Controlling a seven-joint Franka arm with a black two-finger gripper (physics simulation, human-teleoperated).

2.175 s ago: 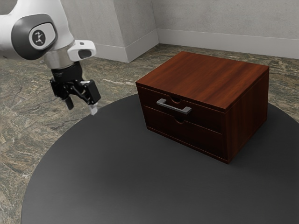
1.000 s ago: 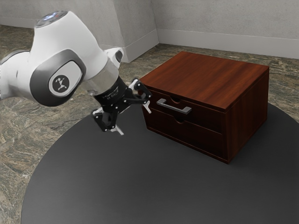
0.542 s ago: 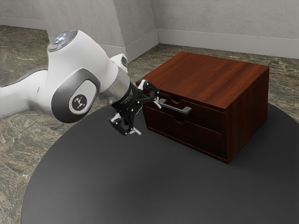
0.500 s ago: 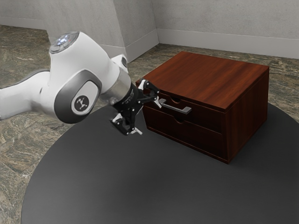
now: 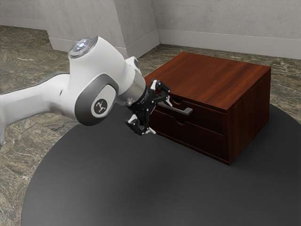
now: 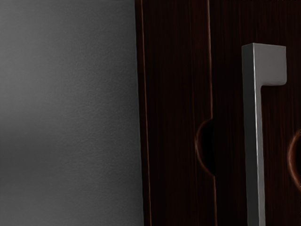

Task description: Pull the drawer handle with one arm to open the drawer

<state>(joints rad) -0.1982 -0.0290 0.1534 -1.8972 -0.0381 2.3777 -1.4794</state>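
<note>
Approach nearly done: the black two-finger gripper [image 5: 157, 115] has swung in from 9 o'clock, fingers spread apart, clamping nothing. The grey metal bar handle [image 5: 181, 109] sits just beside at 3 o'clock, on the shut top drawer [image 5: 207, 117] of the dark red wooden cabinet [image 5: 211, 77]. Nothing on the round black tabletop [image 5: 117, 188] stands between them.

Drawer cabinet [image 5: 211, 80] on black table [image 5: 141, 188]
</note>
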